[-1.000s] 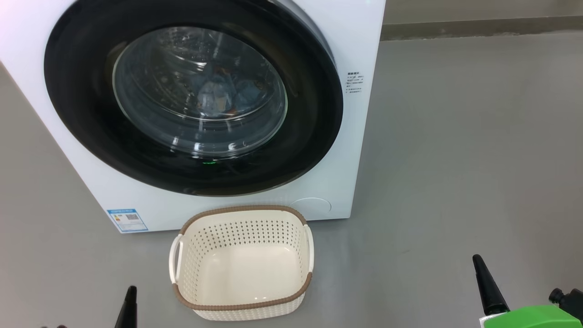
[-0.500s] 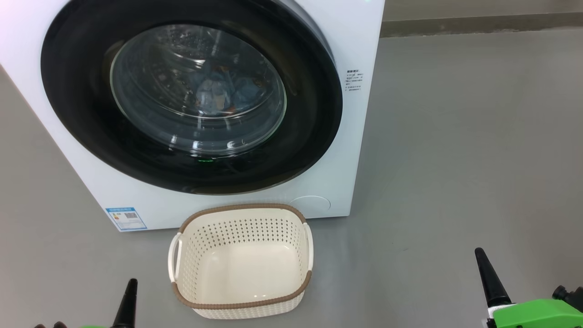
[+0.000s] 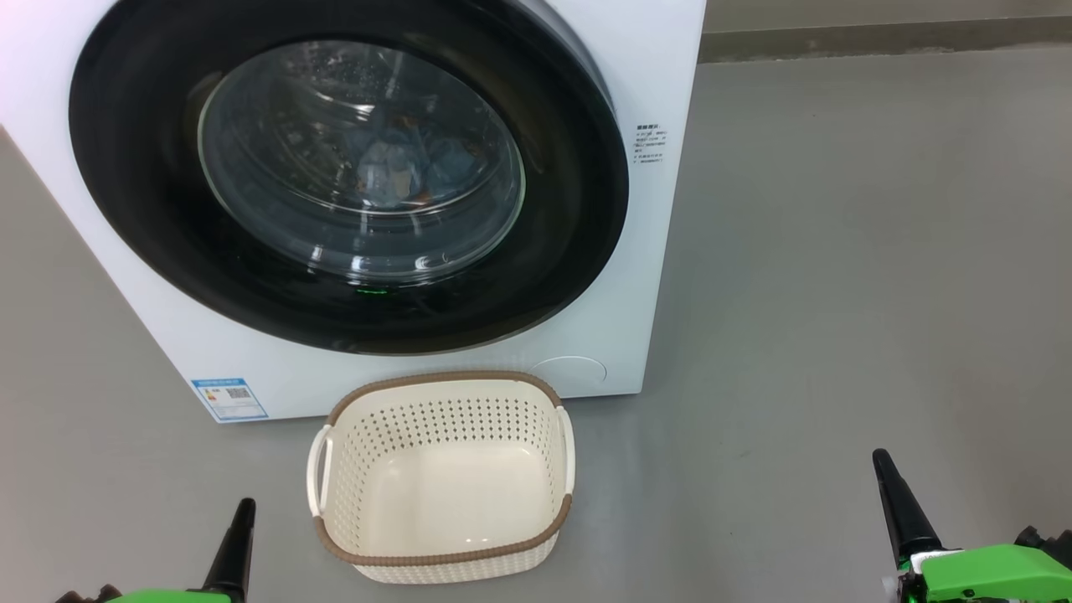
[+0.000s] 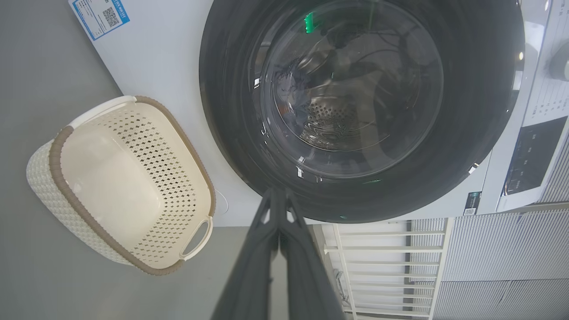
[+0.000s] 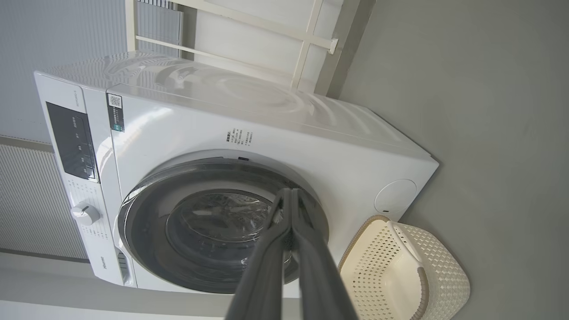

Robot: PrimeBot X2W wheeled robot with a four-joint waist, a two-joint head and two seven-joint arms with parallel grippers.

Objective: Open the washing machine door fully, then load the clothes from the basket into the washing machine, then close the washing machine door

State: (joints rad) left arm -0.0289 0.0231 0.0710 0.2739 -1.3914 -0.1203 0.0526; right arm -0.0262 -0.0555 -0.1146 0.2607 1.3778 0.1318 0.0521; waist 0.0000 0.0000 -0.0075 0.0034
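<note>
A: Start at the near left. What is the left pincer (image 3: 244,507) doing?

B: Nothing with a load. Its two dark fingers are clenched tip to tip on air, well above the floor (image 3: 109,469), well apart from everything. I judge it is parked there because no job is left for it.

A: And just beyond it, the blue label (image 3: 229,399)?

B: That marks the near-left lower corner of the washing machine (image 3: 662,75), which stands on the floor at the far left. Its door (image 3: 578,209) lies flat against the front, black rim flush all round as far as I can see, so it reads as closed.

A: Where are the clothes (image 3: 402,172)?

B: Inside the drum (image 4: 331,118), behind the glass bowl (image 3: 452,243): a light blue heap with brown specks, blurred by reflections. They seem to sit low in the drum, since fabric slumps to the bottom.

A: The basket (image 3: 444,555)?

B: On the floor just in front of the machine, below the door, upright and bare inside. That close spot keeps the carry to the drum short.

A: And the near right?

B: The right pincer (image 3: 881,462) is likewise clenched on nothing, fingers pointing away from the robot, well clear of basket and machine. By my reading, all three steps look finished and both arms rest at their idle places.
</note>
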